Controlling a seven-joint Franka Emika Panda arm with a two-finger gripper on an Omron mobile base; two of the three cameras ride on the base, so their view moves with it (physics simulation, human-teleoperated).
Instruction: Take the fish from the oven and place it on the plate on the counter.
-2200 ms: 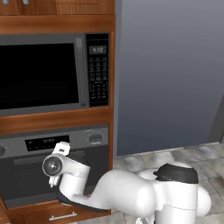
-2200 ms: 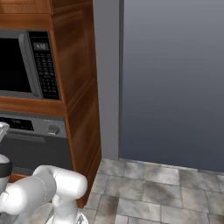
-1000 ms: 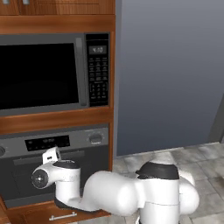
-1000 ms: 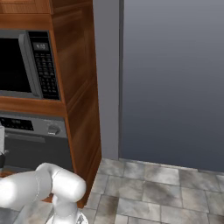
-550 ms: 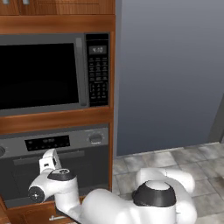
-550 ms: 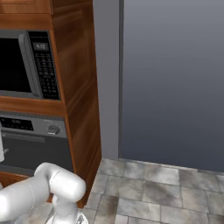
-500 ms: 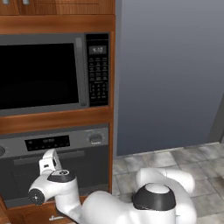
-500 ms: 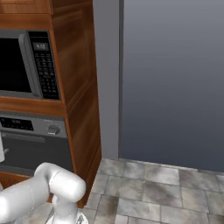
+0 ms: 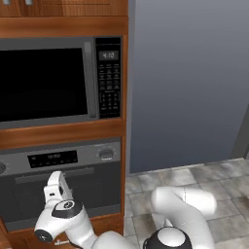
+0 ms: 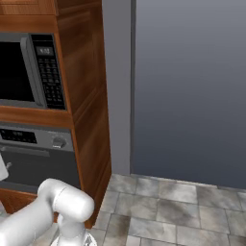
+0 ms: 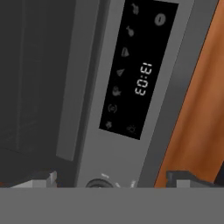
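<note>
The oven is grey steel with a dark glass door, and the door is closed. It sits under the microwave, with a bar handle, a digital display and a round knob. My gripper hangs open just in front of the door below the handle, holding nothing. In the hand view the gripper faces the display and the handle at close range, rolled sideways. The oven also appears from the right side. The fish is hidden behind the closed door. The plate and counter are out of view.
A black-windowed microwave with a keypad sits in the wooden cabinet above the oven. A tall grey panel stands to the right. Grey tiled floor lies open to the right of the cabinet.
The arm has folded down and swung left, bringing the hand lower and a little left in front of the oven door. The jaws stayed open, and the oven door stayed closed.
</note>
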